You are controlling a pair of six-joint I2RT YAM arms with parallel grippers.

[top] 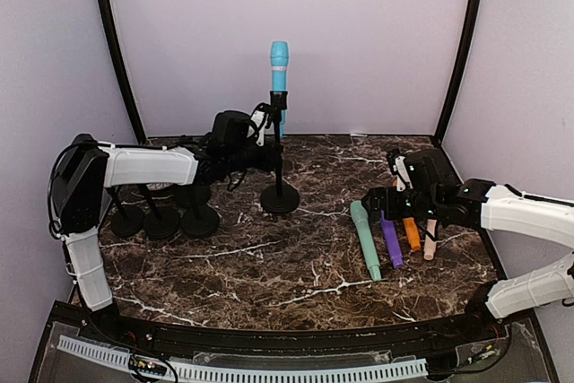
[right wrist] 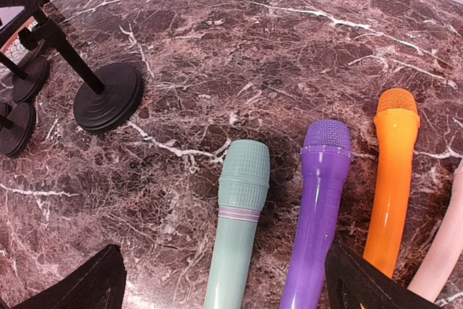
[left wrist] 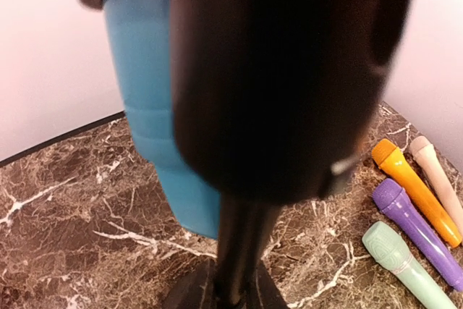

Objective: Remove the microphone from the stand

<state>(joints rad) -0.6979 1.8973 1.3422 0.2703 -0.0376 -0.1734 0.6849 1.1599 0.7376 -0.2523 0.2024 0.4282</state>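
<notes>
My two arms wear the same livery: smooth white shells over the long links and matte black blocks at the joints. On my left arm (top: 148, 166) a boxy black shoulder housing (top: 76, 187) separates two white segments, and thin black cables (top: 52, 204) loop along its outer side. Its wrist is a rounded black housing (top: 231, 132), and my left gripper (top: 267, 123) shows pale patches on black. My right arm (top: 529, 213) has the same white shells and a black wrist cluster with small white patches (top: 405, 207). My right gripper (top: 408, 214) carries black, wedge-shaped fingers (right wrist: 87, 284) with plain flat faces.
</notes>
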